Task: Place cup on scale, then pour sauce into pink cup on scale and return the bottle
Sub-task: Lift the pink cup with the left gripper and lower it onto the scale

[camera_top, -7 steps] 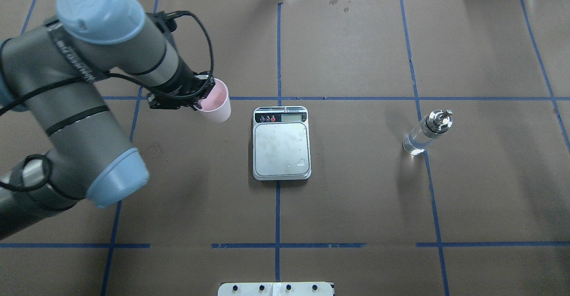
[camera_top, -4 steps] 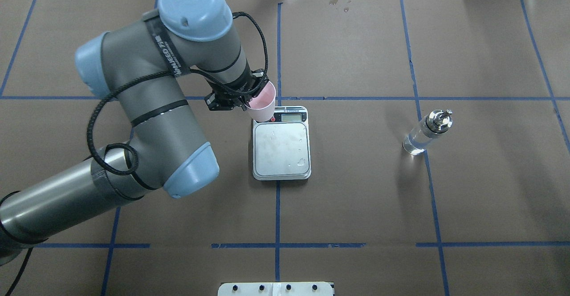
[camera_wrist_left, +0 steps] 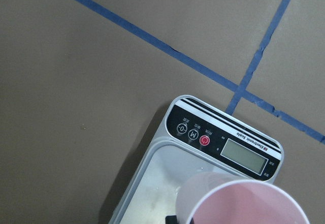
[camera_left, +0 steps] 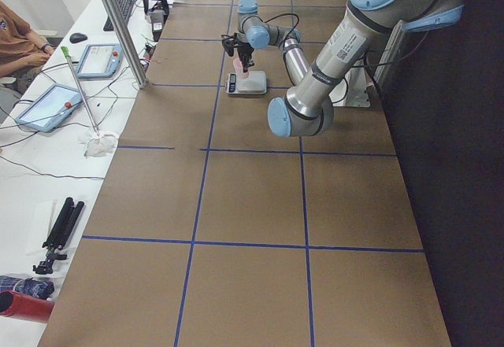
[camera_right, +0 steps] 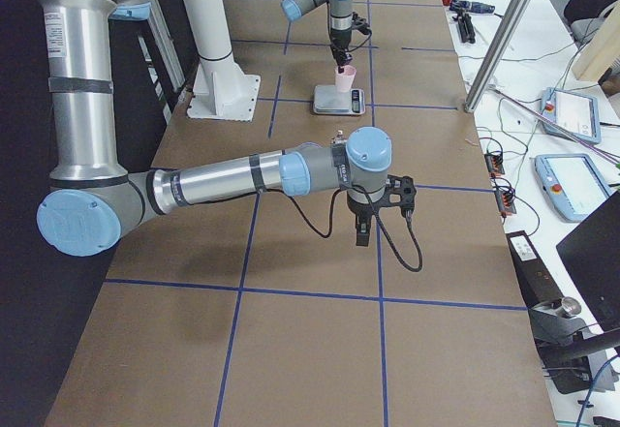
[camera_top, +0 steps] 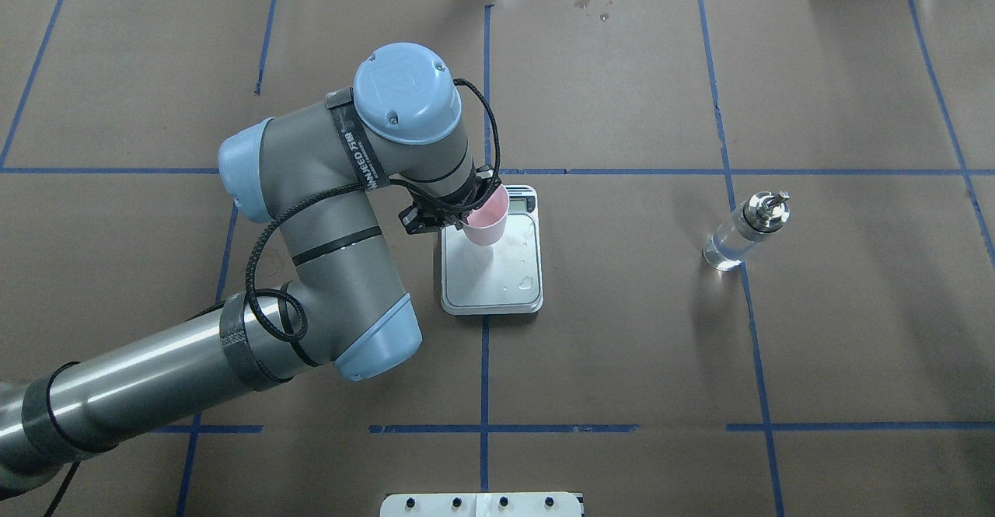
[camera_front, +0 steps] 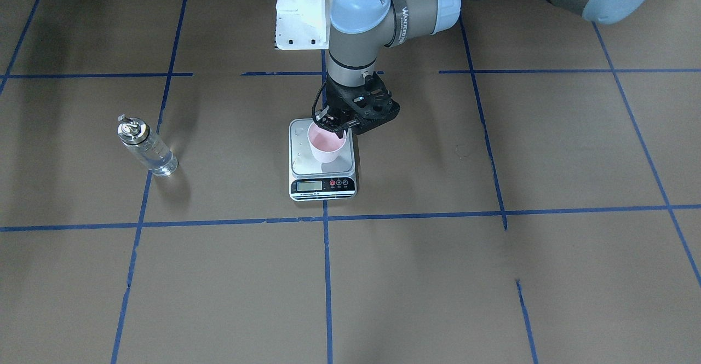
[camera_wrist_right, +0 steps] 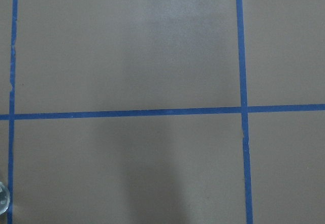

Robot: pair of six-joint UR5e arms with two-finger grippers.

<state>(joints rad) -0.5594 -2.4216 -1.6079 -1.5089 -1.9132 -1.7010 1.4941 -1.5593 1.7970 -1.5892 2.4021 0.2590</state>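
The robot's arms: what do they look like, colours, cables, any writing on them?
Both are silver-grey tubes with rounded joints capped in pale blue. The left arm wears black bands with white lettering, and a black braided cable loops along it to the black two-finger left gripper. The right arm looks alike, with a loose black cable at its black right gripper.

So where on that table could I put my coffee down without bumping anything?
Bare brown paper lies between the scale and the bottle, and past the blue tape line in front of the scale's display. It is crowded at the scale: the left pincer grips the cup over its platform, with the arm overhanging the paper beside it.
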